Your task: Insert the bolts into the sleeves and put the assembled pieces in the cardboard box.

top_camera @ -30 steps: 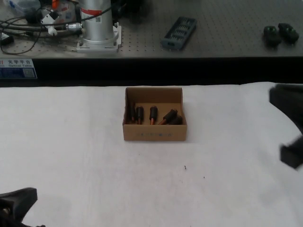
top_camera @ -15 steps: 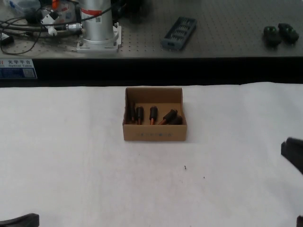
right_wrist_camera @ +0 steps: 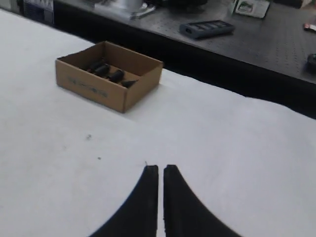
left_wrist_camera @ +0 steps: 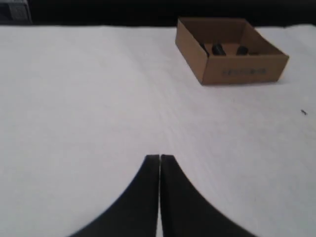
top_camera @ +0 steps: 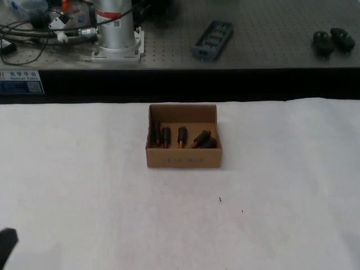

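box: cardboard box [top_camera: 183, 160] sits mid-cloth toward the far edge, open top, upright
pieces: several assembled pieces [top_camera: 182, 135] lie inside the box on its floor, dark sleeves with orange bolt ends showing; exact count hard to tell
left gripper: left gripper [left_wrist_camera: 159, 159] has its fingers pressed together, nothing between them; it hangs over bare cloth well apart from the box
right gripper: right gripper [right_wrist_camera: 161, 169] has its fingers closed to a hairline slit, holding nothing, over bare cloth and well apart from the box
arm part: dark arm part [top_camera: 5, 243] at the near left edge of the high view, side unclear
cloth: white cloth [top_camera: 84, 185] covers the bench under the box; a small dark speck [top_camera: 220, 198] lies just in front of the box
behind: dark perforated table [top_camera: 270, 45] past the cloth, with a metal post [top_camera: 115, 25], cables [top_camera: 28, 31], a grey tray [top_camera: 212, 38] and two black knobs [top_camera: 333, 40]
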{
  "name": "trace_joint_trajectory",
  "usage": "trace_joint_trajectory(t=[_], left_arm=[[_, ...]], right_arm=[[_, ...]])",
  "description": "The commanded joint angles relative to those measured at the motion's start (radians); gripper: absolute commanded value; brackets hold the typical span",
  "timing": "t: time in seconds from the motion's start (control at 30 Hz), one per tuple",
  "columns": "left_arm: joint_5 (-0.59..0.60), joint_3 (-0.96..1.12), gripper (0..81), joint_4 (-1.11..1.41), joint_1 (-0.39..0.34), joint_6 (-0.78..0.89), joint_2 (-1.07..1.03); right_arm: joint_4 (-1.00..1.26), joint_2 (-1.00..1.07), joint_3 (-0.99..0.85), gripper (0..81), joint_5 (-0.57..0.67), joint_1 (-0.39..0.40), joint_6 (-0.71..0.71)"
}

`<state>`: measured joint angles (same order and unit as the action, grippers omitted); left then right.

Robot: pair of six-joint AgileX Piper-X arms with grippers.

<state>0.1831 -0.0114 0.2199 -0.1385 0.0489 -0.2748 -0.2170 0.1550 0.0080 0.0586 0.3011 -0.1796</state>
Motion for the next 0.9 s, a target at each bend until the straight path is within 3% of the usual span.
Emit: trace_joint_trajectory(t=[0.0,0.17,0.33,0.5,0.77,0.87], left_arm=[[0.005,0.011,0.6,0.004,0.068,-0.012,0.121],[0.005,0.011,0.6,0.004,0.080,-0.012,0.194],[0.005,0.011,0.6,0.004,0.080,-0.012,0.224],[0.005,0.011,0.6,-0.044,0.080,-0.012,0.222],[0.005,0.011,0.6,-0.470,0.080,-0.012,0.222],[0.005,0.011,0.6,-0.580,0.080,-0.012,0.222]], right_arm=[[0.014,-0.014,-0.008,3.7,0.004,-0.020,-0.008],[-0.110,-0.044,-0.008,3.7,0.004,-0.145,-0.008],[-0.143,-0.049,-0.008,3.7,0.004,-0.219,-0.008],[-0.142,-0.049,-0.008,3.7,0.004,-0.222,-0.008],[-0.306,-0.049,-0.008,3.7,0.004,-0.222,-0.008],[-0.355,-0.049,-0.008,3.7,0.000,-0.222,-0.093]])
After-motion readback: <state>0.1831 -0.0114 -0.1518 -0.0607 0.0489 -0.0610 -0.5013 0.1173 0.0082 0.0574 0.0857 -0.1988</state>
